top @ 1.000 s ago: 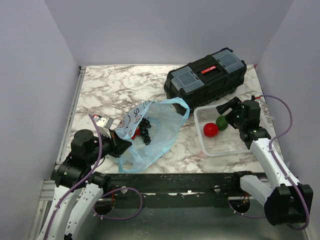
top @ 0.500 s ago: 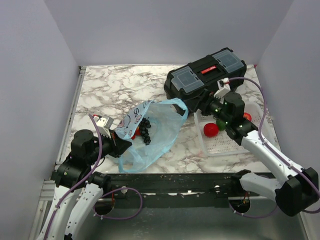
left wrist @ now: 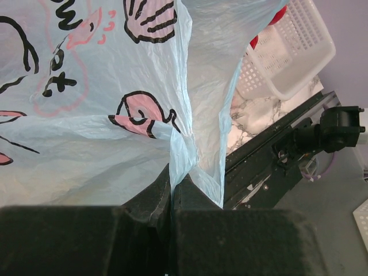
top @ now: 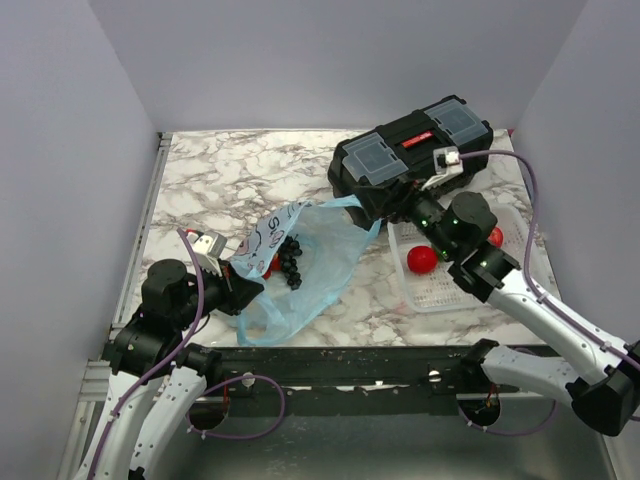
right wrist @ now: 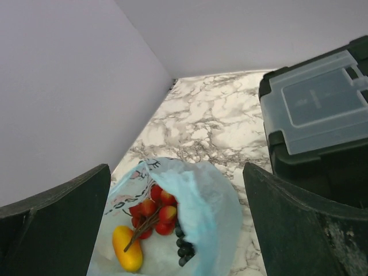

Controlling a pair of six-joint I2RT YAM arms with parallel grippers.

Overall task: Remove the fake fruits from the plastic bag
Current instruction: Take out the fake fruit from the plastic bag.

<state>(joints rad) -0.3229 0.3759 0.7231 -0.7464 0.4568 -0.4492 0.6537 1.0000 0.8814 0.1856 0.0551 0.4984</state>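
The light-blue plastic bag (top: 305,265) lies left of centre with its mouth facing right. My left gripper (top: 238,277) is shut on its near-left edge, and the film is pinched between the jaws in the left wrist view (left wrist: 171,187). Inside the bag (right wrist: 201,201) are a red cherry cluster (right wrist: 152,211), a yellow-orange fruit (right wrist: 127,248) and dark grapes (right wrist: 184,246). The grapes (top: 291,263) also show from above. My right gripper (top: 398,206) is open and empty, above the bag's right end and pointing at its mouth (right wrist: 175,169).
A white mesh basket (top: 452,285) stands at the right with two red round fruits (top: 421,259) (top: 495,236); my right arm hides part of it. A black toolbox (top: 410,155) stands behind it, close to my right gripper. The grey front rail (left wrist: 287,144) runs below the bag.
My right arm has swung left from over the basket toward the bag's mouth, and now covers the green fruit. The left gripper and the bag have not moved.
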